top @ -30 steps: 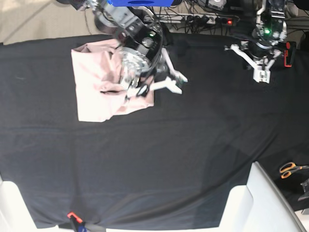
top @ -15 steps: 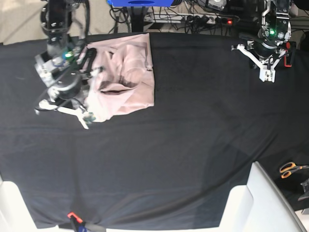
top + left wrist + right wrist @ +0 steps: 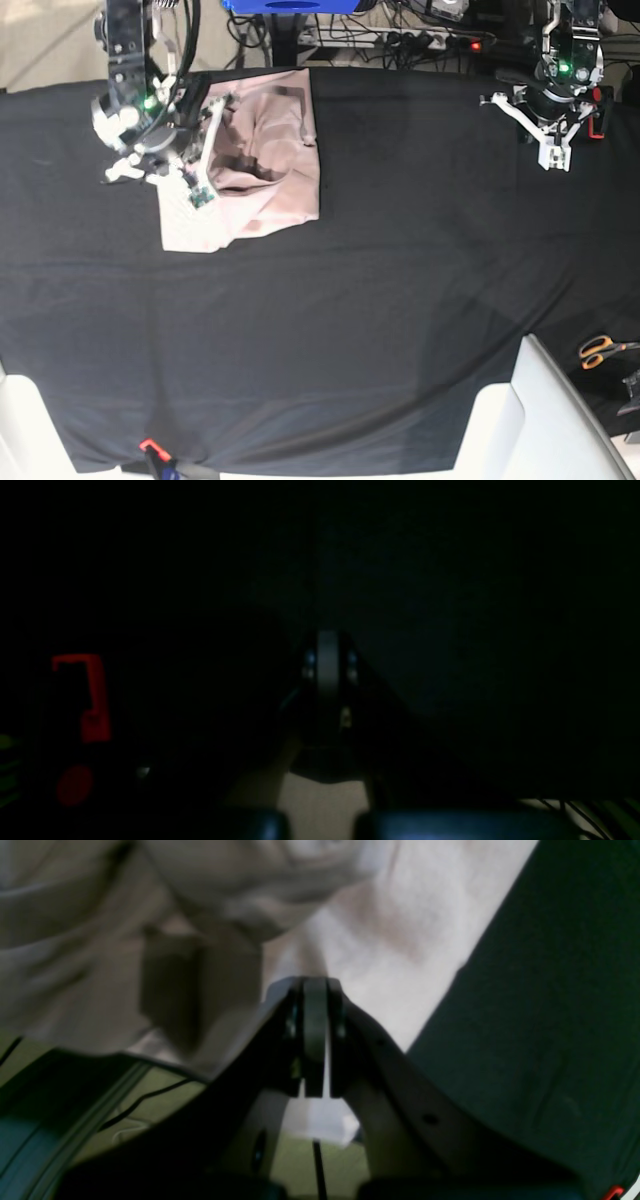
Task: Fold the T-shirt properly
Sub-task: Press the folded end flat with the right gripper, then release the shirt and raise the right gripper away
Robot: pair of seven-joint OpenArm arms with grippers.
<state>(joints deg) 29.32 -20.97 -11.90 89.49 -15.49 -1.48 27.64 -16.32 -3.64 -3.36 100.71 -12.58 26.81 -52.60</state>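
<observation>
The pale pink T-shirt (image 3: 262,150) lies crumpled and partly folded at the back left of the black cloth (image 3: 350,320). My right gripper (image 3: 200,193) is low over the shirt's left part. In the right wrist view its jaws are pressed together (image 3: 315,990) against the T-shirt (image 3: 400,915); I cannot see fabric pinched between them. My left gripper (image 3: 549,155) hovers at the back right, far from the shirt. The left wrist view is very dark but shows this gripper (image 3: 327,652) shut on nothing over the cloth.
A red clamp (image 3: 597,112) sits beside the left arm and also shows as a red clamp (image 3: 82,695) in its wrist view. Orange-handled scissors (image 3: 598,350) lie at the right edge. White blocks (image 3: 545,420) stand at the front corners. Cables and a power strip (image 3: 420,40) run along the back.
The right arm swung from the shirt's right side to its left edge, then closer in over the shirt, and its jaws closed. The left arm barely moved.
</observation>
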